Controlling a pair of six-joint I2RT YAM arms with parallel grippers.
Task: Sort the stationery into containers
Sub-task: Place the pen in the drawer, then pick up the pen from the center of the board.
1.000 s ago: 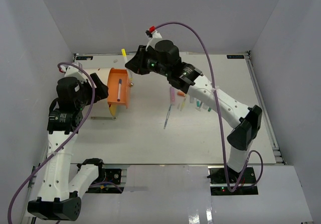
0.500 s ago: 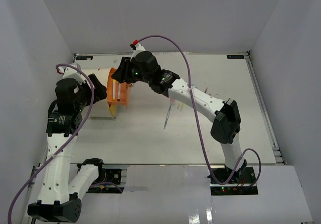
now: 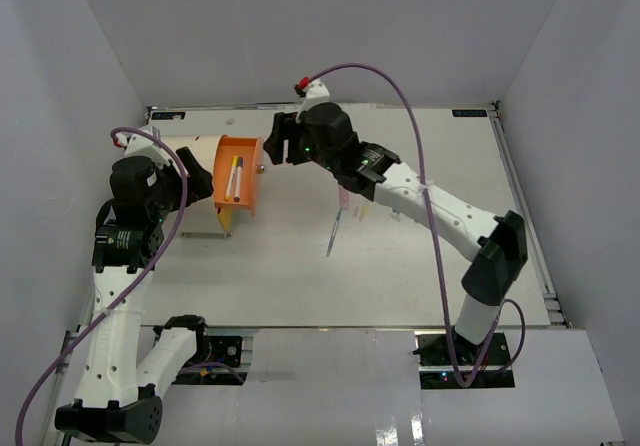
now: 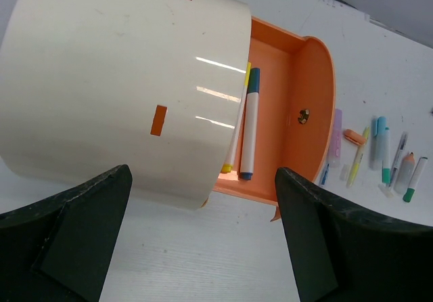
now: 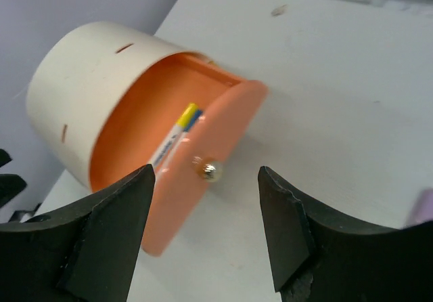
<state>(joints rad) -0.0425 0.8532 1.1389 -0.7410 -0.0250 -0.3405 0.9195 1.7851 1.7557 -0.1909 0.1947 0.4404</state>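
At the far left of the white surface (image 3: 400, 286), a cream drum (image 4: 122, 78) lies on its side with one orange drawer (image 4: 287, 78) slid out to the right. The drawer's rounded front panel carries a small brass knob (image 4: 304, 116). Two pieces of stationery lie lengthwise, side by side, inside the drawer: a white marker with blue at both ends (image 4: 248, 133) and, just beside it and partly hidden by the drum's rim, a pen with yellow ends (image 4: 228, 167). The right arm (image 3: 430, 201) reaches across to the drawer. Its jaws stand open and empty above the drawer's front, the black fingers (image 5: 101, 241) framing the knob without touching it. The left arm (image 3: 130, 226) is at the drum's near side with its jaws spread wide and gripping nothing. Its fingers (image 4: 74, 227) hang by the drum's edge, and whether they touch it cannot be told. To the right, apart from the drawer, more stationery lies loose in a ragged row: a lilac marker (image 4: 335, 136), a short orange piece (image 4: 354, 137), a yellow highlighter (image 4: 357, 163), a light blue marker (image 4: 380, 136) and white pens with green caps (image 4: 414, 177). A thin pen (image 3: 333, 234) lies alone near the row.
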